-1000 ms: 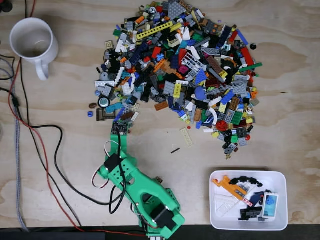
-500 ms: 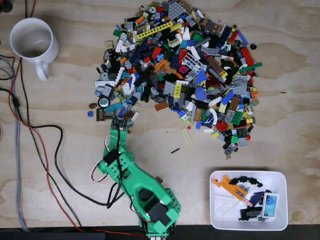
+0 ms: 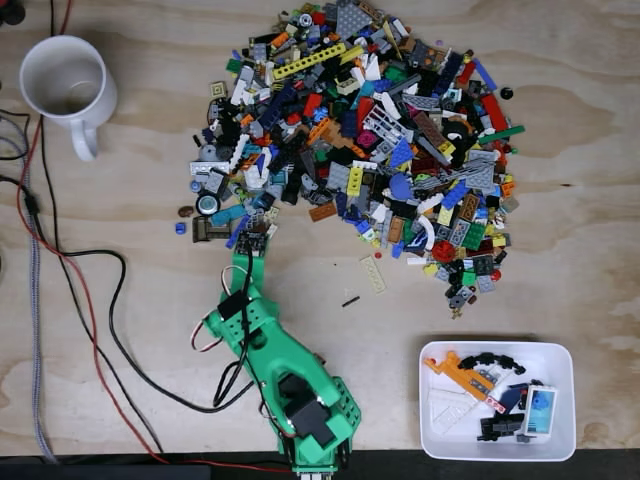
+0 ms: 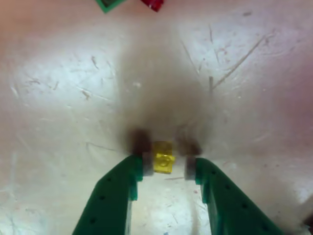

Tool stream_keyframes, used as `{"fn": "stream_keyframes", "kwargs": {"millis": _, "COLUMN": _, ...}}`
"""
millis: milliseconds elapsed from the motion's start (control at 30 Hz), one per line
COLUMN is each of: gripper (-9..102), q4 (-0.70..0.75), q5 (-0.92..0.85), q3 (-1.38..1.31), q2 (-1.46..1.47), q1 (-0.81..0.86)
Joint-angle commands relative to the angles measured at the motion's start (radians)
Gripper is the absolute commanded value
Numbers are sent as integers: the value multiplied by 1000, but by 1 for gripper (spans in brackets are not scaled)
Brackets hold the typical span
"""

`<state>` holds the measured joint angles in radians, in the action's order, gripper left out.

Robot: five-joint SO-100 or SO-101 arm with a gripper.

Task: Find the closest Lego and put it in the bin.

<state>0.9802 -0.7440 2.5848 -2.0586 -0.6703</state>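
This looks like a hobbyist's maker bench or home workshop rather than a formal lab. The bare plywood desk (image 3: 130, 330) shows its grain, knots and scratches with no covering. A green 3D-printed plastic robot arm (image 3: 280, 375) sits on it, its servo leads exposed, while loose black, red and grey cables (image 3: 60, 250) trail across the left side in the fixed view. A white ceramic mug (image 3: 65, 85) stands by the wiring, and a big heap of mixed coloured Lego pieces (image 3: 360, 150) lies spread directly on the wood near a small white plastic rectangular tray (image 3: 497, 435).
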Motion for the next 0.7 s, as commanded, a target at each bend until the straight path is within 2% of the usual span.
{"fn": "stream_keyframes", "kwargs": {"millis": 0, "gripper": 10, "q4": -17, "q5": -15, "q3": 3, "q2": -8, "q1": 0}}
{"fn": "stream_keyframes", "kwargs": {"millis": 467, "gripper": 5, "q4": -31, "q5": -11, "q3": 6, "q2": -6, "q1": -26}}
{"fn": "stream_keyframes", "kwargs": {"millis": 667, "gripper": 5, "q4": 2, "q5": -49, "q3": -55, "q2": -12, "q1": 40}}
